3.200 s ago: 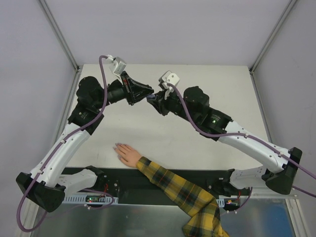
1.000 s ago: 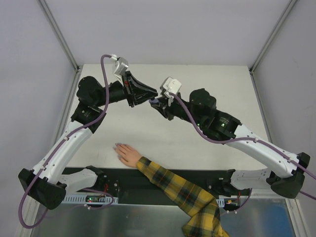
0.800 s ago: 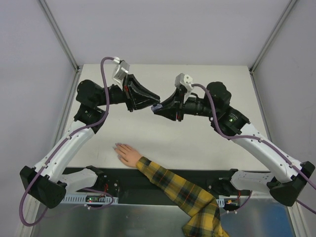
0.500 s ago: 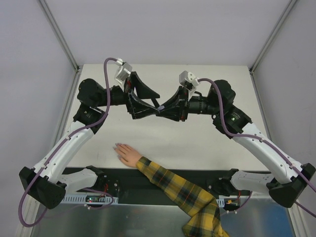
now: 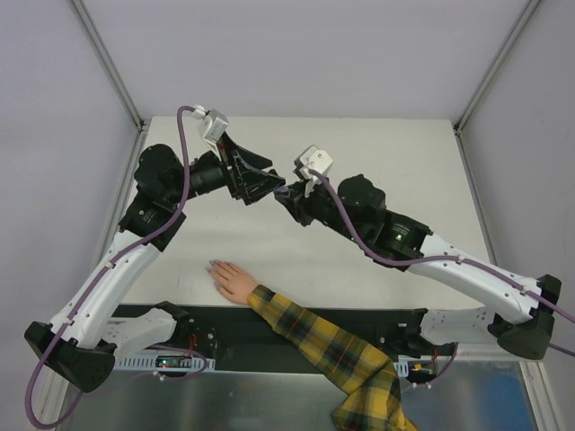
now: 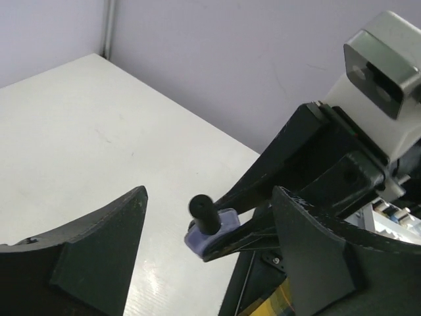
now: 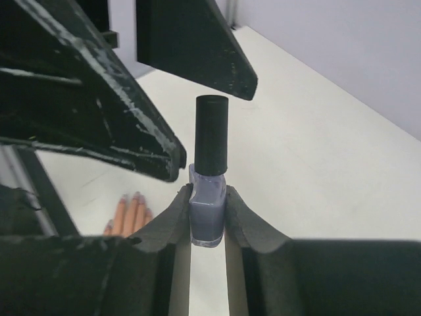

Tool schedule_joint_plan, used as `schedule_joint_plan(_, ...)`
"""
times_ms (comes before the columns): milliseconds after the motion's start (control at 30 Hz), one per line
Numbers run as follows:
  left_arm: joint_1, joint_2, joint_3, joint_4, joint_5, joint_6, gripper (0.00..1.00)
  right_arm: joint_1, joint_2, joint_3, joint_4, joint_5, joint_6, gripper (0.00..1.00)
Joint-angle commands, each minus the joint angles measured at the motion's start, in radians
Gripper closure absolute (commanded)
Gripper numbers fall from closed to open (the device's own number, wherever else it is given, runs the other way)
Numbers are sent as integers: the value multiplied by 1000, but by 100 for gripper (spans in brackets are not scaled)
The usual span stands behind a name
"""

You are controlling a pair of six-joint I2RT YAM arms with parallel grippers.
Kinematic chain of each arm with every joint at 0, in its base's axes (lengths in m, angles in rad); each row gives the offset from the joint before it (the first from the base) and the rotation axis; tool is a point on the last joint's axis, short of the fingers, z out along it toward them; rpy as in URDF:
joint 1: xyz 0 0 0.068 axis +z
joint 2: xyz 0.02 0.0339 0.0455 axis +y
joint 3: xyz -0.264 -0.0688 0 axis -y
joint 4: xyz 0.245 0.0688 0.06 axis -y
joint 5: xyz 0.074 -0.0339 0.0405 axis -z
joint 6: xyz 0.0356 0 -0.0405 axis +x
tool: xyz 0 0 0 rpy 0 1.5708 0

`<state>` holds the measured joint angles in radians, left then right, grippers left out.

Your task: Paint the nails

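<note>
The right end effector [image 7: 208, 197] is clamped on the body of a small purple polish bottle [image 7: 207, 222] and holds it in the air above the middle of the desk [image 5: 404, 153], slightly toward the left edge. The bottle's black cap [image 7: 211, 135] is on and sticks out beyond the fingertips toward the left arm. The left end effector [image 6: 209, 192] has its fingers spread wide apart, one on each side of the cap. In the left wrist view there is a clear gap on both sides.

The mannequin hand [image 5: 232, 280] lies palm down close to the near edge of the desk, left of the middle and well apart from the bottle. Its yellow-and-black plaid sleeve [image 5: 332, 355] runs off over that edge. The nails [image 5: 214, 266] are at the fingertips, which point toward the far left corner. They look pale lilac-grey.
</note>
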<state>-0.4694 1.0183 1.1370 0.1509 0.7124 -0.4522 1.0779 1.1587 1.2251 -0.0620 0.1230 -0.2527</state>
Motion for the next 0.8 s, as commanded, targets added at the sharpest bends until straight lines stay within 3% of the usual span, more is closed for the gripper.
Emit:
schedule_joint_plan(0, 11, -12, 26, -25, -91, 27, 28, 33, 67, 93, 47, 240, -92, 100)
schedule_joint_plan(200, 14, -4, 32, -33, -76, 30, 50, 53, 104, 116, 91, 287, -123, 100)
schedule_joint_plan(400, 14, 6, 35, -33, -60, 29, 63, 56, 111, 119, 108, 293, -134, 100)
schedule_joint_plan(433, 14, 11, 36, -33, -51, 29, 71, 56, 111, 119, 111, 288, -134, 99)
schedule_joint_plan(500, 15, 17, 40, -33, -44, 26, 76, 56, 111, 119, 117, 271, -135, 100)
schedule_joint_plan(600, 20, 32, 46, -22, -2, 17, 98, 57, 105, 113, 117, 222, -146, 100)
schedule_joint_plan(767, 28, 48, 23, 97, 123, -52, 100, 54, 64, 53, 123, 169, -188, 100)
